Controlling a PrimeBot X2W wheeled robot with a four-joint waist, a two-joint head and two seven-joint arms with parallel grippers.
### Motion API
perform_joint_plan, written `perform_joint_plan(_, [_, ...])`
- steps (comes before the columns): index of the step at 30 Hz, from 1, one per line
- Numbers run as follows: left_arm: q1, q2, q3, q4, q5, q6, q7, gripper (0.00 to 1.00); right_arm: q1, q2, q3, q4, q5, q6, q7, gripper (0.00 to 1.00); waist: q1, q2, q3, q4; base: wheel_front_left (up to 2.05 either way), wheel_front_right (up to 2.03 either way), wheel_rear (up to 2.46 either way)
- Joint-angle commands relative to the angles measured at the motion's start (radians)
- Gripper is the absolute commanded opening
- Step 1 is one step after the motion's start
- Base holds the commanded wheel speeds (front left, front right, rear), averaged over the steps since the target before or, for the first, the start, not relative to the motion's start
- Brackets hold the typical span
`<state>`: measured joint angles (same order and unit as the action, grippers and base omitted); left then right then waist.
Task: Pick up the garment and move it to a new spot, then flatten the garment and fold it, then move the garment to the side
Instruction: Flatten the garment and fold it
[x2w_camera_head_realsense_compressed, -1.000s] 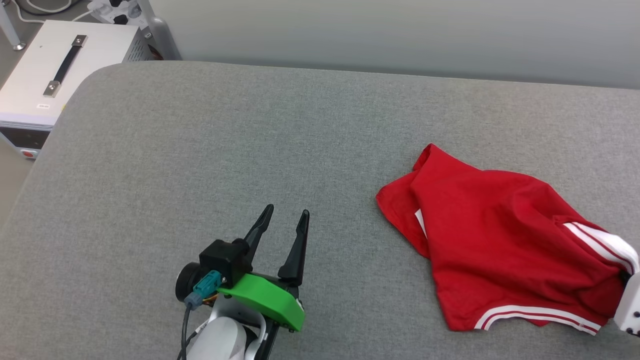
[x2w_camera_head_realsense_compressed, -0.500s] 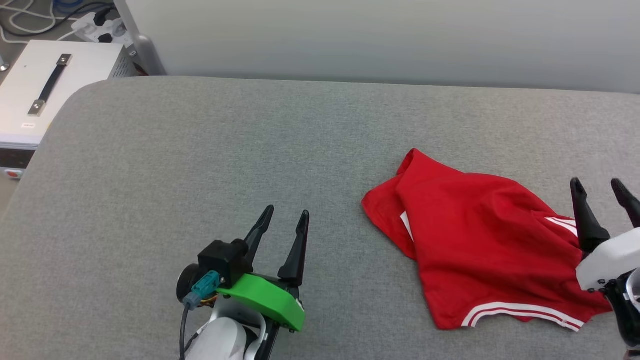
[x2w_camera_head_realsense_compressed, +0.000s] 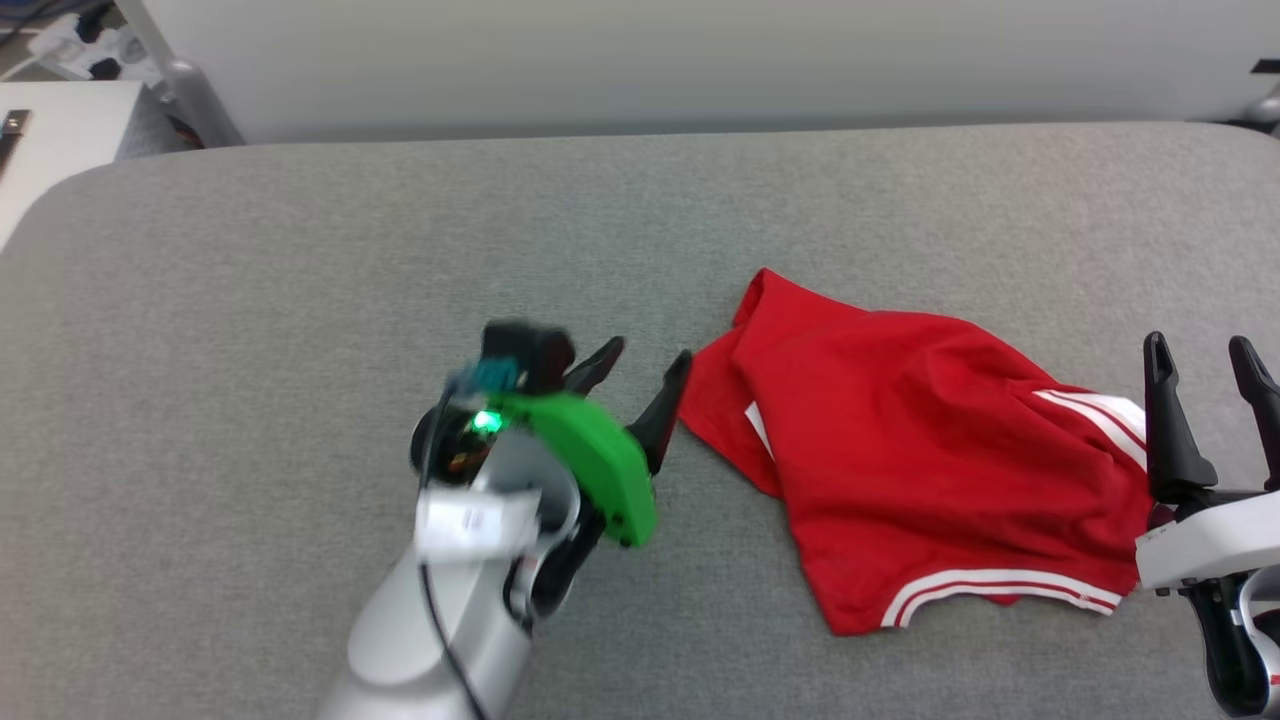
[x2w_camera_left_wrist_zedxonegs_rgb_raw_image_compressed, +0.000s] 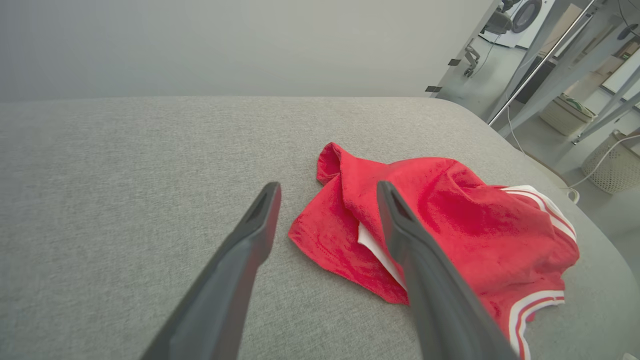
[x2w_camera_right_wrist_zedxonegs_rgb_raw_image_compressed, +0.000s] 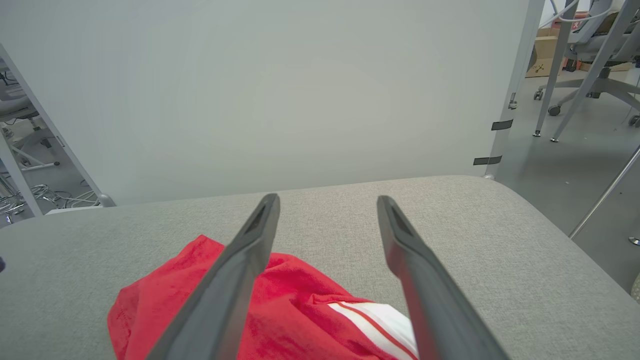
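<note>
Two grippers are held wide open, empty: left gripper (x2w_camera_head_realsense_compressed: 650, 352), right gripper (x2w_camera_head_realsense_compressed: 1198, 343); the garment (x2w_camera_head_realsense_compressed: 930, 450) is crumpled between them.

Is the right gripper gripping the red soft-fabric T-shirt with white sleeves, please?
No, the right gripper stands open, with none of the red T-shirt pinched.
</note>
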<state>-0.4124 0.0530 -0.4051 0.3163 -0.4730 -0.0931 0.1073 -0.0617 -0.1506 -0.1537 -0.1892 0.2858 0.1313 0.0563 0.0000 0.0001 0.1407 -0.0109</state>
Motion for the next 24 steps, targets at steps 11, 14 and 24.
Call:
perform_joint_plan(11, [-0.299,0.069,-0.043,0.094,-0.164,-0.009,0.698,1.00,-0.048,0.033,0.062,-0.016,-0.012,-0.001,-0.032,1.00,0.0000,-0.0001,0.093,-0.139,0.00,0.00,0.00])
perform_joint_plan(14, [-0.316,0.085,-0.039,0.112,-0.169,-0.003,0.729,1.00,-0.057,0.039,0.069,-0.015,-0.012,-0.001,-0.044,1.00,0.0000,-0.0001,0.109,-0.162,0.00,0.00,0.00])
perform_joint_plan(24, [-0.331,0.110,-0.058,0.195,-0.120,0.009,0.676,1.00,-0.070,0.051,0.072,-0.002,-0.011,-0.001,-0.068,1.00,0.0000,-0.0001,0.153,-0.198,0.00,0.00,0.00])
